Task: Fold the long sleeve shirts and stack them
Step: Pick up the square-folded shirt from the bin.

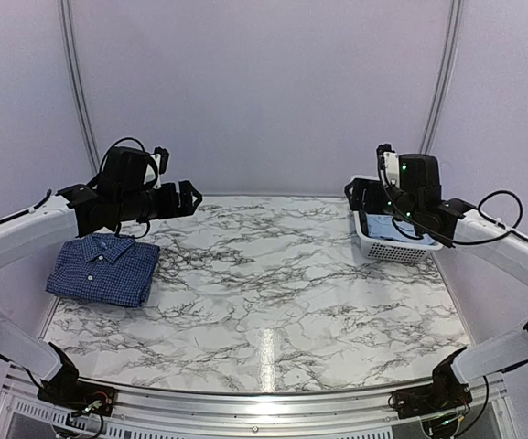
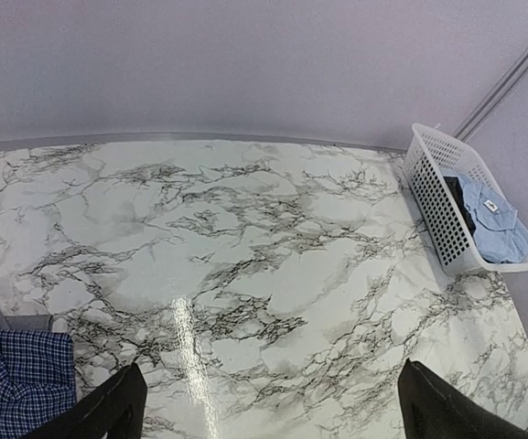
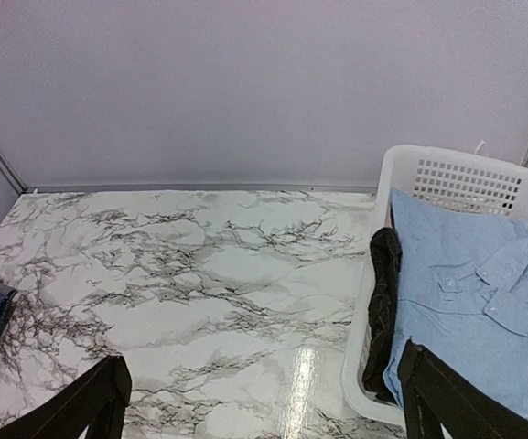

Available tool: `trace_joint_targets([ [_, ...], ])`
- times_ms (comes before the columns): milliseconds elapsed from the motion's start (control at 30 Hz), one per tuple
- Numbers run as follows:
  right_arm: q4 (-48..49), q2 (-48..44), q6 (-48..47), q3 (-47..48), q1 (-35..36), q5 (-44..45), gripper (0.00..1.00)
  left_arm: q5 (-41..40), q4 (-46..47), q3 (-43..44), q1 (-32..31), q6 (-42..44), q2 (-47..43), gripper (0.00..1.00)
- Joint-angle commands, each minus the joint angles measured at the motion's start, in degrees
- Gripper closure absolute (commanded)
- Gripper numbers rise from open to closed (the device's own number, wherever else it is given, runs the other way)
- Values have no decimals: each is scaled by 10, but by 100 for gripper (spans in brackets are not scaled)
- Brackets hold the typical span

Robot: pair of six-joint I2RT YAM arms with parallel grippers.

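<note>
From above, the dark blue checked shirt point(image 1: 103, 269) lies folded into a neat rectangle at the left side of the marble table point(image 1: 273, 302). Its collar is on top, toward the far edge. The left gripper point(image 1: 188, 198) hangs in the air just past the shirt's far edge, not touching it. At the far right stands a white slotted basket point(image 1: 401, 249). The right gripper point(image 1: 357, 194) hovers at its left rim, and the right arm hides most of what lies inside.

In the left wrist view, the two dark fingers point(image 2: 108, 413) stand far apart at the bottom corners with nothing between them, so this gripper is wide open. A corner of the checked shirt shows at the lower left, its fine white grid clear on the navy cloth. Across the table, the light blue shirt point(image 2: 500, 224) lies bunched in the basket, a small white label on it.

In the right wrist view, the right arm's fingers are also spread wide and empty. The light blue shirt fills most of the basket, plain, crumpled and unfolded, with its collar and label toward the right. A dark cloth point(image 3: 382, 306) hangs against the basket's left wall beside it.
</note>
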Motion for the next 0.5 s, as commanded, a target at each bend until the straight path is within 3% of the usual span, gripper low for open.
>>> trace_joint_targets([
  [0, -9, 33, 22, 45, -62, 16, 1, 2, -17, 3, 4, 2, -11, 1],
  [233, -18, 129, 24, 87, -170, 11, 4, -10, -30, -9, 5, 10, -39, 1],
  [467, -24, 260, 11, 148, -228, -39, 5, -8, -31, -19, 7, 8, -55, 1],
])
